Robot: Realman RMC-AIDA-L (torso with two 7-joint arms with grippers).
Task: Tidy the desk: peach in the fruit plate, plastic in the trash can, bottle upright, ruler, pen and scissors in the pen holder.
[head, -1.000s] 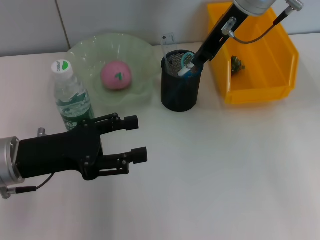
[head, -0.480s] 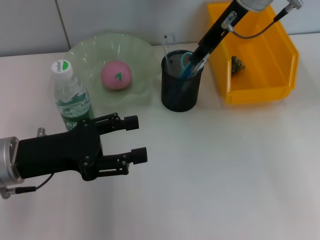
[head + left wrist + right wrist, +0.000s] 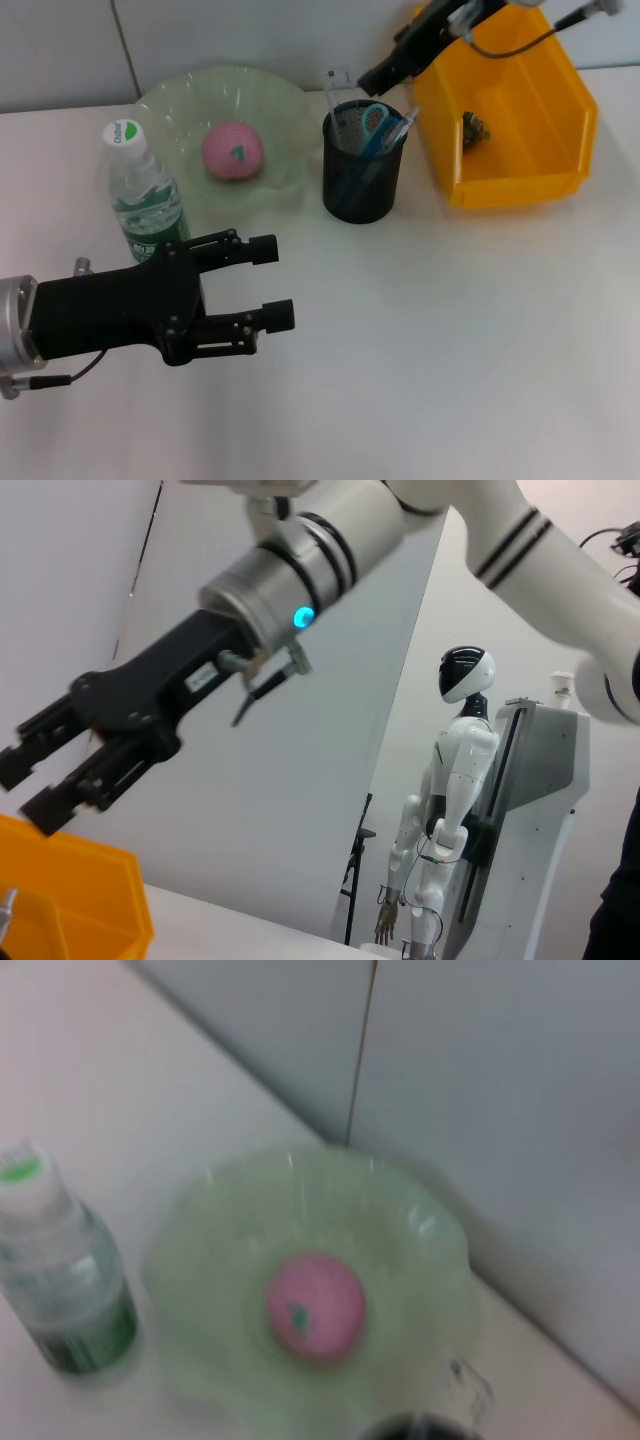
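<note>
The pink peach (image 3: 233, 150) (image 3: 315, 1305) lies in the pale green fruit plate (image 3: 170, 100) (image 3: 420, 1240). Left of the plate, the bottle (image 3: 140, 195) (image 3: 60, 1280) stands upright. The black mesh pen holder (image 3: 360, 190) holds the blue-handled scissors (image 3: 375, 120), a clear ruler (image 3: 333, 92) and a pen (image 3: 402, 127). A scrap of plastic (image 3: 474, 127) rests in the yellow trash can (image 3: 520, 180) (image 3: 70, 900). My right gripper (image 3: 372, 78) (image 3: 35, 785) hangs open and empty just above the holder. My left gripper (image 3: 272, 280) is open well above the table's near left.
A grey wall runs along the table's back edge behind the plate and trash can. Bare white tabletop spreads across the front and right. The left arm's black body (image 3: 110, 310) lies over the table in front of the bottle.
My right gripper has risen up and back out of the pen holder, leaving the scissors standing inside it. The left arm has not moved.
</note>
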